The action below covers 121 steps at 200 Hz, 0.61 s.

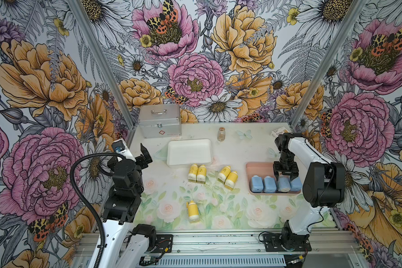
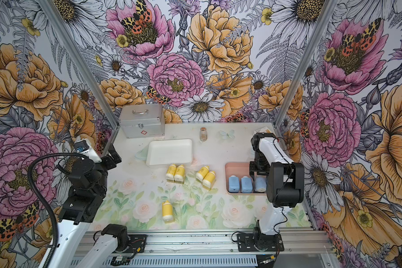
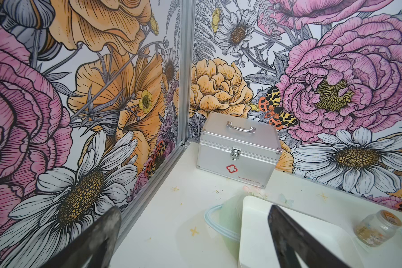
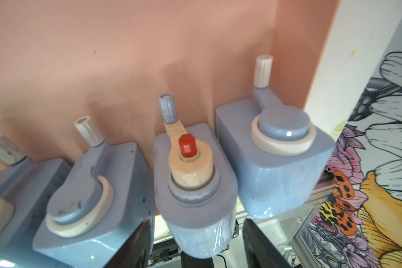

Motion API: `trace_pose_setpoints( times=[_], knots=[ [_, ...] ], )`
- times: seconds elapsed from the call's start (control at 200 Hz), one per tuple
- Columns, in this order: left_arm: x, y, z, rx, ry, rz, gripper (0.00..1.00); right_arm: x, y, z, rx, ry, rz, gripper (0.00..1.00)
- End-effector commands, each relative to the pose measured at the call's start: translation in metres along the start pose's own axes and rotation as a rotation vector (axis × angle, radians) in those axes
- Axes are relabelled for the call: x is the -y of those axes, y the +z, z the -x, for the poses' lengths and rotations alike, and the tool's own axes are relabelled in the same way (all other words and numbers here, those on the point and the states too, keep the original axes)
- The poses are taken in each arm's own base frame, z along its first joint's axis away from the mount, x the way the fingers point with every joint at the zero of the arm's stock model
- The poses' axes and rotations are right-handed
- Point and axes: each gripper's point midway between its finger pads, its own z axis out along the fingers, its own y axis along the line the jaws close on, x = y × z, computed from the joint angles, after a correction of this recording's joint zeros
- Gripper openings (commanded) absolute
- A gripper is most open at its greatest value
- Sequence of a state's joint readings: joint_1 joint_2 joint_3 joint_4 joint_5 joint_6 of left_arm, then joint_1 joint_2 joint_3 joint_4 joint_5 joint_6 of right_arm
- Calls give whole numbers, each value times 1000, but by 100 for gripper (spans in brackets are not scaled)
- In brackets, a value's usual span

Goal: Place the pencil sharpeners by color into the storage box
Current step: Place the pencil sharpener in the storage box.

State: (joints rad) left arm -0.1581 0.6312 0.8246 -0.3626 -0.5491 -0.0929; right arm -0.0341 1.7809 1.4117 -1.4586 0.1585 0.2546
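Sharpeners (image 1: pixel 270 184): glossy boxy blue plastic, in pink tray (image 1: pixel 253 165) | right end effector (image 1: pixel 285 178) released astride one | left end effector (image 3: pixel 193 212) spread

Four blue sharpeners (image 1: pixel 269 184) stand side by side along the near wall of the pink box (image 1: pixel 260 168) on my right, cranks up. The red-knob sharpener (image 4: pixel 195 181) sits between my right gripper's (image 4: pixel 196 222) parted fingers, a sliver of gap on each side. Five yellow sharpeners (image 1: pixel 201 172) lie on their sides on the table (image 1: pixel 241 208). Two pairs lie just before the white box (image 1: pixel 189 150), and a lone sharpener (image 1: pixel 192 210) lies nearer me.
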Motion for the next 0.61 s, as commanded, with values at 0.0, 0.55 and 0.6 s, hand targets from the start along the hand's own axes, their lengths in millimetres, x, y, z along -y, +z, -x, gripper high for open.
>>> trace_pose_setpoints(
  times=[0.0,0.55,0.6],
  knots=[
    [5,-2,0,10,18,-30,99,8,-28,3,96,24,-42,64],
    [10,5,-8,-18,15,-37,99,-45,-114,5,386,-40,57,63],
    [11,5,-9,-22,13,-44,99,-52,-118,4,400,-49,68,63]
  ],
)
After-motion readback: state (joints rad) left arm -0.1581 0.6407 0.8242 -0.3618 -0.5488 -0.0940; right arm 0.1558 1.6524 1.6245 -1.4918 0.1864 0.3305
